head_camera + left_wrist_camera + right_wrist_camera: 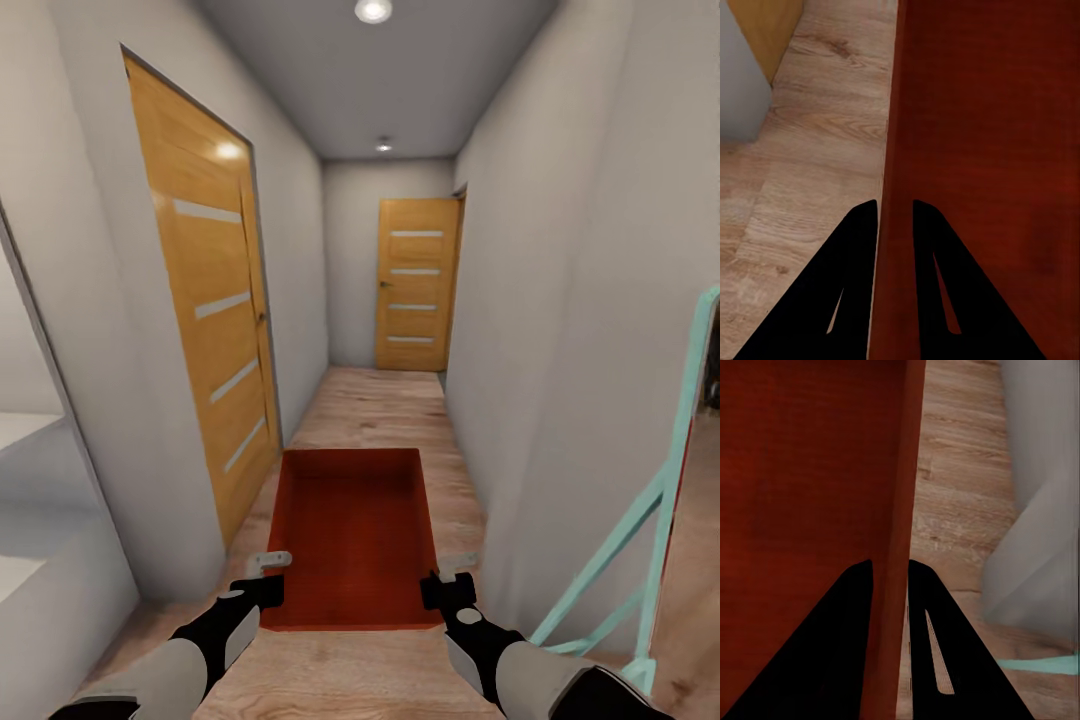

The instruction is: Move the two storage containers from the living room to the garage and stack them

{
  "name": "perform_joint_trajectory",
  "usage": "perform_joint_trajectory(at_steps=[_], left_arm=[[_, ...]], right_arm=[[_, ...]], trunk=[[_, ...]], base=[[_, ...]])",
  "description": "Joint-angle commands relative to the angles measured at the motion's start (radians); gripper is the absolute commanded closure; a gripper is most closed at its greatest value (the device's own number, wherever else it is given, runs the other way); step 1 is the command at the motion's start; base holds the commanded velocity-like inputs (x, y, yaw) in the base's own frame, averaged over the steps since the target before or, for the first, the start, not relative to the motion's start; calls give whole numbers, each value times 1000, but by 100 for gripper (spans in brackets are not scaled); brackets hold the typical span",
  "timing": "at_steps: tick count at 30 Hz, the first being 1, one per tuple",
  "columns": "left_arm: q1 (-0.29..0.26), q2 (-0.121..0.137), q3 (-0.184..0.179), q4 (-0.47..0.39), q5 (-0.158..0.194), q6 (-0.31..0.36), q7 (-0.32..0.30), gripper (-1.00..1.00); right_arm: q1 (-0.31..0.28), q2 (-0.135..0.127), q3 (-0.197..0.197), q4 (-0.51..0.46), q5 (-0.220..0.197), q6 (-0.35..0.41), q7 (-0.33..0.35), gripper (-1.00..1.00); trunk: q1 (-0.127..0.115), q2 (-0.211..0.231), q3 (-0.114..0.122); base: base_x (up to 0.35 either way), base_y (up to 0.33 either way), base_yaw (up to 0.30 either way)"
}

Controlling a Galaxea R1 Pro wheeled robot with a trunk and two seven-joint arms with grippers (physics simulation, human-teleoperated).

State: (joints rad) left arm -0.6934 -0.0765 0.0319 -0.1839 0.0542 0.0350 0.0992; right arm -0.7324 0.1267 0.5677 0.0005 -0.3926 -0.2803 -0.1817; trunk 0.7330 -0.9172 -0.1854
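Above the corridor's plank floor (380,410), the storage container (350,530) hangs between both tools: left tool (268,578) and right tool (447,577) each pinch a side wall.

Light wood plank floor (380,400) of a narrow hallway, running to a closed door (417,285)

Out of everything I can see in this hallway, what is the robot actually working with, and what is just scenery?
Part of the job:
- storage container, held over the wood floor
- left gripper, fingers either side of one container wall
- right gripper, fingers either side of the opposite wall

Just scenery:
- side door
- end door
- teal frame
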Motion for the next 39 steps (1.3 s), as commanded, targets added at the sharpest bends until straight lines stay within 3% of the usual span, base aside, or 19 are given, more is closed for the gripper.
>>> perform_joint_trajectory(at_steps=[1, 7, 39], left_arm=[[0, -1, -3, -5, -2, -53, 8, 100], [0, -1, -3, -6, -2, -53, 8, 100], [0, -2, -3, -8, -2, -53, 8, 100]], right_arm=[[-1, 1, -37, 1, 4, 3, 11, 100], [-1, 1, -37, 1, 4, 3, 11, 100], [-1, 2, -37, 1, 4, 3, 10, 100]], trunk=[[1, -1, -1], [1, -1, 0], [1, -1, 1]], base=[[322, 137, -240], [322, 141, -180], [321, 142, -24]])
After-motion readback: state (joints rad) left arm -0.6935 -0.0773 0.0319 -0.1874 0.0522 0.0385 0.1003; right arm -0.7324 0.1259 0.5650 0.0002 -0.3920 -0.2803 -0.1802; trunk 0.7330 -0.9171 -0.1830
